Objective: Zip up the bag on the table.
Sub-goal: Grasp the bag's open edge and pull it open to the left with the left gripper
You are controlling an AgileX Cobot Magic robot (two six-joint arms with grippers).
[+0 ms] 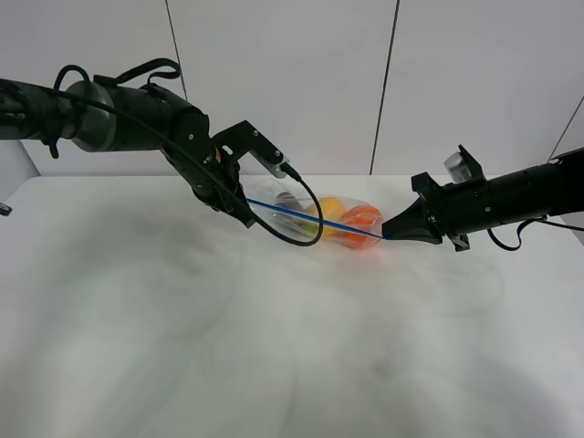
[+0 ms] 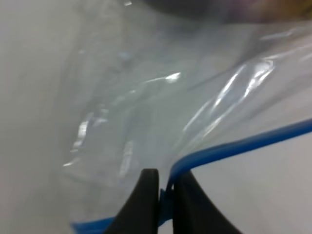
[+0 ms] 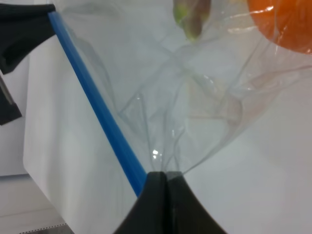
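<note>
Stretching the blue strip [image 1: 310,219] of the bag [image 1: 358,239] into a straight line, the two arms work close to the far edge of the bench [image 1: 274,356], about midway along it. The left pincer [image 2: 165,178] is clamped on the strip at one end, its tips pressed together with the blue edge and a fold of clear plastic squeezed between them. The right pincer [image 3: 161,176] is clamped on the other end, where the strip and the gathered plastic run into its closed tips.

The pull from both ends looks deliberate. A taut strip lies flat and true, so its two halves can be pressed or run together, whereas a slack one would buckle. The strip runs roughly level from the left end to the right.

The fruit sags in the belly of the bag on the far side of the strip: an orange [image 1: 363,219] nearest the right end, a pear [image 1: 330,208] beside it, and an eggplant [image 1: 285,196] nearer the left (all seen only through crinkled plastic). Their weight helps hold the bag down while the top edge is pulled.

Whether the bag touches the bench or hangs just clear cannot be told, nor whether the strip is already sealed along its length.
</note>
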